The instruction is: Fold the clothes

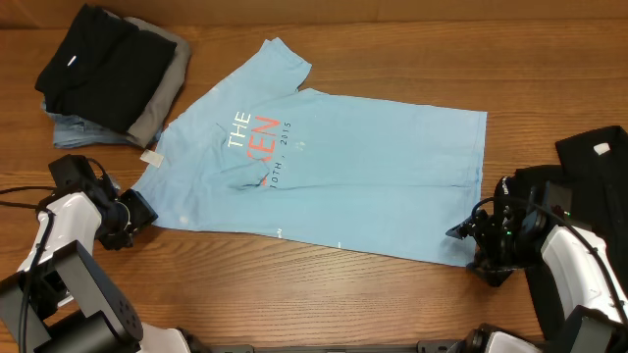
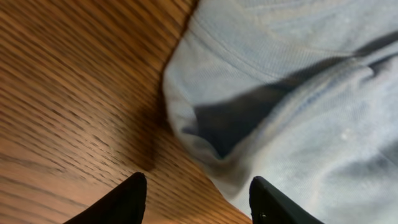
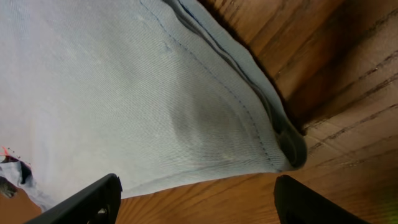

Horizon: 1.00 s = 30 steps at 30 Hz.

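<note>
Your wooden worktop (image 1: 392,59) carried a light blue T-shirt (image 1: 373,186) spread flat across its middle, neck toward your left arm and hem toward your right, with one sleeve pointing to the far edge. Its white and coral lettering (image 1: 253,137) faced up. At the far left corner sat a folded stack with a black garment (image 1: 93,64) on top of a grey one (image 1: 162,93). Another black garment (image 1: 616,162) lay at the right edge, partly behind your right arm.

Your right tool (image 3: 196,199) was open, its fingers wide apart just off the near hem corner and holding nothing. Your left tool (image 2: 198,199) was half open, closing and empty, low over the wood beside the shirt's near sleeve.

The shirt's white neck label (image 1: 150,157) poked out at the collar, close to the stack.
</note>
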Motion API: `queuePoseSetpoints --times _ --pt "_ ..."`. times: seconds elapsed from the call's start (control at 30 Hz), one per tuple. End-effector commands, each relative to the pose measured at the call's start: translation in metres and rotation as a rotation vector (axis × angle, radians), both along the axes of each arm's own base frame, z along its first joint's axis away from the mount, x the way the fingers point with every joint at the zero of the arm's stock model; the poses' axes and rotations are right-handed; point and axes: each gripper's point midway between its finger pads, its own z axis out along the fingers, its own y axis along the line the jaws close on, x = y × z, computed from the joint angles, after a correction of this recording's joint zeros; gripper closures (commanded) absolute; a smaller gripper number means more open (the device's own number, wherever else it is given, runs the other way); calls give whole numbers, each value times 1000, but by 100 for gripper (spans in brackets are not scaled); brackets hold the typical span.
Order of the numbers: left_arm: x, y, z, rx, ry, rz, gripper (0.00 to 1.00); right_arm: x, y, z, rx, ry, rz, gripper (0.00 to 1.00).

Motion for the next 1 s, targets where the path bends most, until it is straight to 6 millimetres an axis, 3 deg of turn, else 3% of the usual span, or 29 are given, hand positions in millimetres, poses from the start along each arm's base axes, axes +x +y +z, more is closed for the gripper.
queuePoseSetpoints --times 0.0,0.23,0.5,0.73,0.87,0.97 --pt "-1 7 -1 38 -3 14 46 -1 1 0 8 6 -11 18" --pt "7 12 -4 55 -29 7 57 -5 2 0 15 24 -12 18" --pt "12 12 -30 26 -9 1 56 -5 2 0 14 23 -12 18" --pt "15 9 -29 6 -23 -3 74 -11 -15 -10 -84 89 -82 18" --pt "16 5 -28 -13 -33 -7 76 -22 -13 -20 -81 142 -145 22" --pt "16 4 -28 -17 -31 -7 78 -25 -14 -29 -91 154 -191 31"
